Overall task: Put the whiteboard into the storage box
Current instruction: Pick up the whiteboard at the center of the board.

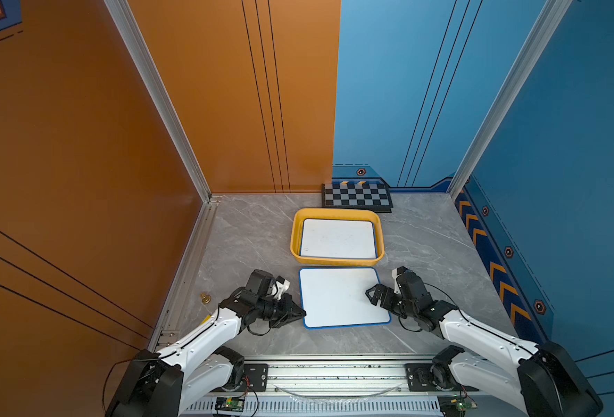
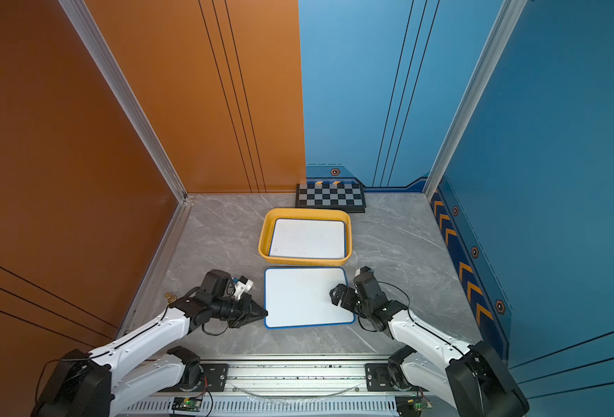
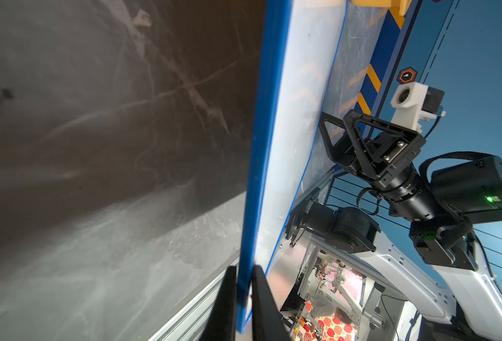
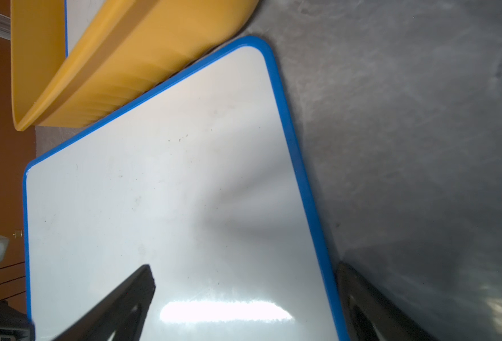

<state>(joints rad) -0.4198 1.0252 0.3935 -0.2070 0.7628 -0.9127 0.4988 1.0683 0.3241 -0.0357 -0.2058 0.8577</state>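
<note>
Whiteboard (image 1: pixel 341 298) is tilted, left side off the table (image 1: pixel 248 231), just at 6 o'clock of the box (image 1: pixel 295 236). Left gripper (image 1: pixel 302 313) pinches its 8 o'clock edge; right gripper (image 1: pixel 372 296) spreads wide astride its 3 o'clock edge

Orange wall (image 1: pixel 82 144), blue wall (image 1: pixel 569 126), marble floor (image 1: pixel 244 234)

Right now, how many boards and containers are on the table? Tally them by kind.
Whiteboards: 2, the boxed whiteboard and the front whiteboard
Containers: 1, the yellow storage box
Checkerboards: 1, the checkerboard
Total: 4
</note>
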